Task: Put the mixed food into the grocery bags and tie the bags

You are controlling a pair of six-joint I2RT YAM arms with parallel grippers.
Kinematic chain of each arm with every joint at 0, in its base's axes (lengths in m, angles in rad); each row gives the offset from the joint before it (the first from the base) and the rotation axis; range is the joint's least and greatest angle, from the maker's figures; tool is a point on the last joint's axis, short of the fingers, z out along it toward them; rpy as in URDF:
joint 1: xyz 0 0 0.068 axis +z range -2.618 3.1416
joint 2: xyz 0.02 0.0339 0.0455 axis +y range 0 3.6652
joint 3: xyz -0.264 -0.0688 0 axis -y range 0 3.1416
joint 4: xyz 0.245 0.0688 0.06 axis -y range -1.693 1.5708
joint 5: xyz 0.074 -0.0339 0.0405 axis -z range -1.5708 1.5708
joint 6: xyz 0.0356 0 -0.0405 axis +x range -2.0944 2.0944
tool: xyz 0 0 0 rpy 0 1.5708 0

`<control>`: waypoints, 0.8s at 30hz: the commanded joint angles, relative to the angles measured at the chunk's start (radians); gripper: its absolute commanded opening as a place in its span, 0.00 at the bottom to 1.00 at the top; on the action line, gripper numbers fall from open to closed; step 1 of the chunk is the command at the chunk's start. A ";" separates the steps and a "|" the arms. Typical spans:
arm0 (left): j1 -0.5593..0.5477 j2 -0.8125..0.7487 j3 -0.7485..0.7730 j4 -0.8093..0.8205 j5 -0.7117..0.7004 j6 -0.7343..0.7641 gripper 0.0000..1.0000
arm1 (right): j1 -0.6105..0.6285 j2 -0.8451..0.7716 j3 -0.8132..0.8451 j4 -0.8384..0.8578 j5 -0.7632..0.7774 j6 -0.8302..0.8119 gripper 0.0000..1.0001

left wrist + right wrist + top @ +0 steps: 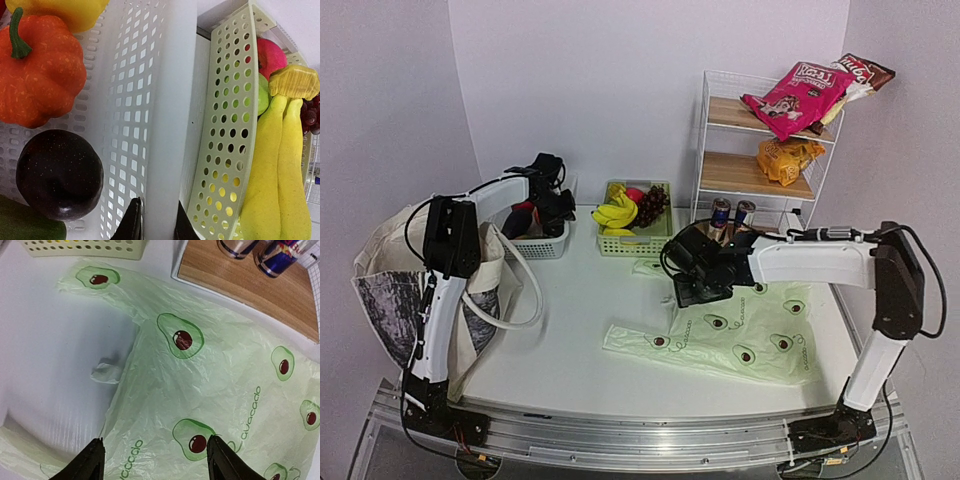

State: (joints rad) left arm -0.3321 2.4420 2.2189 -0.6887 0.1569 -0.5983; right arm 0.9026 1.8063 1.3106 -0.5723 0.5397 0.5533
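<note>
My left gripper [552, 205] [159, 225] is shut on the upright wall of a white basket [170, 100], one finger on each side. The basket holds an orange squash [40, 75] and a dark round vegetable [59, 174]. Beside it, a green basket [225, 125] carries yellow bananas [280, 170] and dark grapes [651, 204]. The cream tote [390, 290] stands at the left. The avocado-print plastic bag [750, 335] [215, 390] lies flat. Just above it my right gripper [698, 290] [156, 460] hangs open, holding nothing.
A wire rack [705, 150] stands at the back right. Two drink cans [732, 213] sit on its bottom board, an orange packet [788, 158] on the middle shelf, and pink [798, 92] and brown packets on top. A tote handle [520, 290] loops onto the table.
</note>
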 commanded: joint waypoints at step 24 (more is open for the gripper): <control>-0.003 -0.146 -0.160 0.308 0.035 0.366 0.51 | -0.124 0.358 0.260 -0.093 -0.202 0.104 0.36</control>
State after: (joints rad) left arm -0.3313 2.3901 2.0636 -0.4427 0.2386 -0.3202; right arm 0.7834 2.1696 1.5703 -0.6365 0.3444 0.6434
